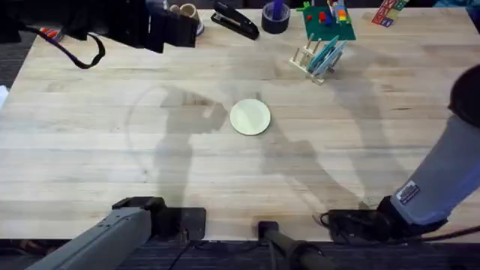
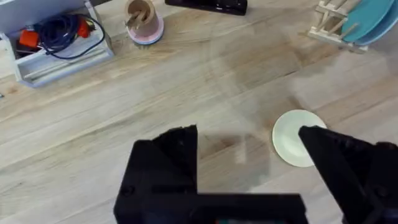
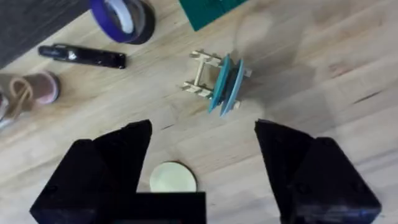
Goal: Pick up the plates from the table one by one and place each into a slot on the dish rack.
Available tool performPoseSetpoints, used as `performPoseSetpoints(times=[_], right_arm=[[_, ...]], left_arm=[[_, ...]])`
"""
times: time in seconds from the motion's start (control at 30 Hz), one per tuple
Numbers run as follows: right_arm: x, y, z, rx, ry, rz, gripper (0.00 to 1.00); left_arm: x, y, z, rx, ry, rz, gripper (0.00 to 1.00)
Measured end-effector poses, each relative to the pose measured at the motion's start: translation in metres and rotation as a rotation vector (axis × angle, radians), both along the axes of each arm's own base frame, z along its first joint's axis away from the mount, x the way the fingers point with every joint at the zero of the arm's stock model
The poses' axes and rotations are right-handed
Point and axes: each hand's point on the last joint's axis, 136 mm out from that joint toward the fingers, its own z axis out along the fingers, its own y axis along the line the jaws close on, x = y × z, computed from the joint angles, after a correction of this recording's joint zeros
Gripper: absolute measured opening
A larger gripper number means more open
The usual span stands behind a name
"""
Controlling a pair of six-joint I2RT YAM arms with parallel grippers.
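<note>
A pale cream-yellow plate [image 1: 250, 117] lies flat on the table [image 1: 90, 120] near the middle. The dish rack [image 1: 309, 58] stands at the back right with two blue plates [image 1: 328, 52] upright in its slots. My left gripper [image 2: 245, 137] hangs high above the table, open and holding nothing, well away from the cream plate [image 2: 297, 138]. It appears dark and blurred at the overhead view's top left [image 1: 169, 28]. My right gripper [image 3: 204, 127] is open and empty too, high up, off to the right of the cream plate [image 3: 173, 178] and the rack [image 3: 202, 74].
Along the back edge sit a black stapler [image 1: 234, 20], a purple tape roll [image 1: 275, 16] and a green board with coloured blocks [image 1: 328, 21]. A grey tray of cables [image 2: 56, 40] and a pink-based holder [image 2: 144, 22] stand at the back left. The right arm [image 1: 450, 165] rises at the right edge.
</note>
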Motion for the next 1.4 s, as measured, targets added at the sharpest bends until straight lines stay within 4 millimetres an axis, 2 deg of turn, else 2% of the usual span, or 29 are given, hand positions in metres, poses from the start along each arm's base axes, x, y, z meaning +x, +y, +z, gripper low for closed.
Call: performPoseSetpoints(times=[0.4,0.5,0.6,0.7,0.83,1.2,1.4], right_arm=[[-0.042,0.005,0.065,-0.044,-0.162,0.254,0.994],[-0.053,0.008,0.074,-0.047,-0.184,0.308,0.994],[-0.065,0.008,0.071,-0.055,-0.163,0.348,0.994],[-0.077,0.008,0.058,-0.062,-0.108,0.378,0.995],[-0.088,0.007,0.03,-0.065,-0.003,0.401,0.995],[-0.122,0.02,-0.068,0.035,0.366,0.472,0.994],[-0.133,0.024,-0.101,0.049,0.426,0.487,0.992]], left_arm=[[-0.001,0.0,-0.001,0.0,0.003,0.0,0.993],[-0.001,0.0,-0.001,0.0,0.008,0.0,0.993],[-0.005,0.0,-0.005,-0.001,0.031,0.0,0.993],[-0.008,0.0,-0.007,-0.002,0.046,0.0,0.993],[-0.009,0.0,-0.008,-0.002,0.05,0.0,0.992],[-0.009,0.0,-0.008,-0.002,0.051,0.0,0.993],[-0.012,0.0,-0.011,-0.002,0.067,0.0,0.993]])
